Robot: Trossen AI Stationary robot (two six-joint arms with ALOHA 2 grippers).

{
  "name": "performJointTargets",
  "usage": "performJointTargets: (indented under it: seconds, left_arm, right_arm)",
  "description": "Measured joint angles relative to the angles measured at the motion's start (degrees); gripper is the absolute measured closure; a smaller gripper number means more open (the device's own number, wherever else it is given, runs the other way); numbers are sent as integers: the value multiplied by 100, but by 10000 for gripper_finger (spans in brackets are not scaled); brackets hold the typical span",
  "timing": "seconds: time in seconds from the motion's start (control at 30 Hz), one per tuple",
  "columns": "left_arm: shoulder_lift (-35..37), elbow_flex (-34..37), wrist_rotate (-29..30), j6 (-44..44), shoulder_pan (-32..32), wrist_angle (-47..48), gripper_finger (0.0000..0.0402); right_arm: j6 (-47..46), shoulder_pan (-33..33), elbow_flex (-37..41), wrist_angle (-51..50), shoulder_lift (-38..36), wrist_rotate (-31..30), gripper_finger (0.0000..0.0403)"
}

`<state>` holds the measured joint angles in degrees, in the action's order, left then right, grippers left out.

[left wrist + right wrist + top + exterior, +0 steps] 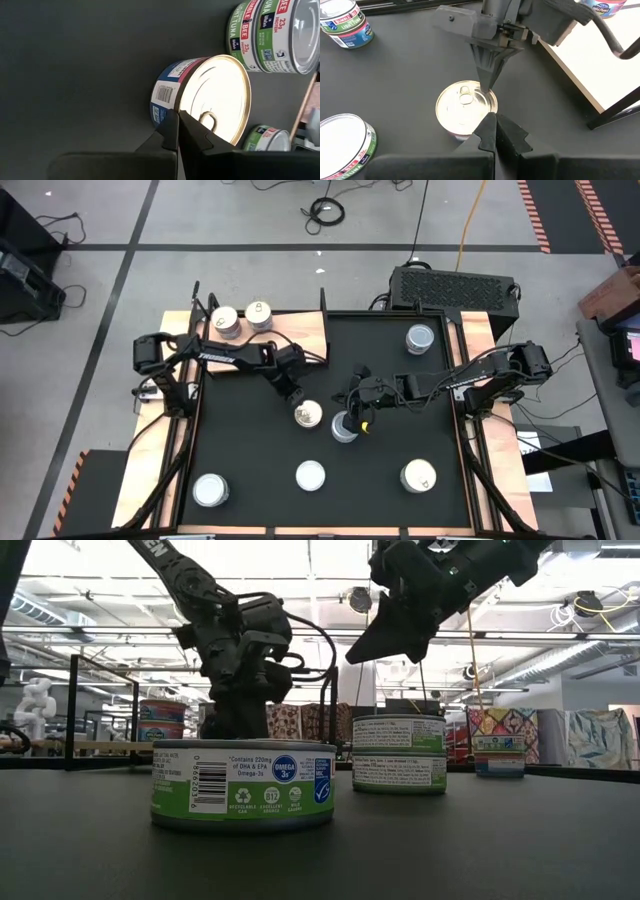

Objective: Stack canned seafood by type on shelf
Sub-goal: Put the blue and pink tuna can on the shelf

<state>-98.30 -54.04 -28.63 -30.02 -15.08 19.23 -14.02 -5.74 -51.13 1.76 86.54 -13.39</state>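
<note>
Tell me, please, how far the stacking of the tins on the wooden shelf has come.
Done: two stacks of two tins stand on the shelf. In hand: nothing is gripped. The left gripper, jaws shut, points down at the gold-topped tin on the black mat; the right gripper, jaws shut, is close beside it. Left: that tin and the other tins on the mat.

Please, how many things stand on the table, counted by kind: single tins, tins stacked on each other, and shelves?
Single tins: 2
Stacks of tins: 6
Shelf: 1
Total: 9
</note>
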Motion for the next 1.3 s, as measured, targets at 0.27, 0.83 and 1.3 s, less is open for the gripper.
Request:
performJointTargets:
  seconds: [0.27,0.83,1.3]
  left_arm:
    - [25,-14,-343,-114,-170,44,401]
    - [898,-188,-539,-114,-318,440,401]
    - [1803,-192,-150,508,-1533,1630,402]
  right_arm:
    - [11,0,0,-103,0,0,403]
    - [12,0,0,-151,1,0,403]
    - [-21,0,0,-164,2,0,403]
